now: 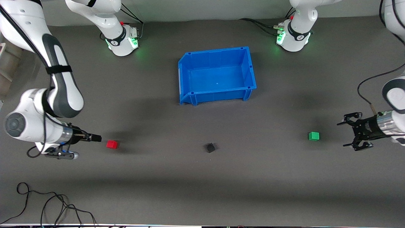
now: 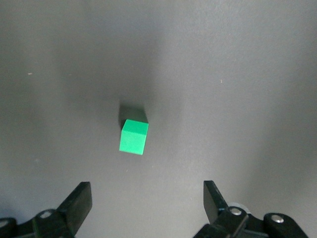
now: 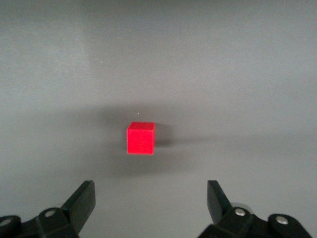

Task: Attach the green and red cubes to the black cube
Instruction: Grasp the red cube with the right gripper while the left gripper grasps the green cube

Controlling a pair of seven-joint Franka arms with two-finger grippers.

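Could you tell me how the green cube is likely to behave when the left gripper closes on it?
The green cube has flat faces, so it should probably sit still rather than roll. It looks rigid. It sits skewed to the open left gripper, so it may twist when squeezed.

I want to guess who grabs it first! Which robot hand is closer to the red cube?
The right one. The right gripper, open, sits just beside the red cube. The left gripper, also open, is at the table's other end, beside the green cube.
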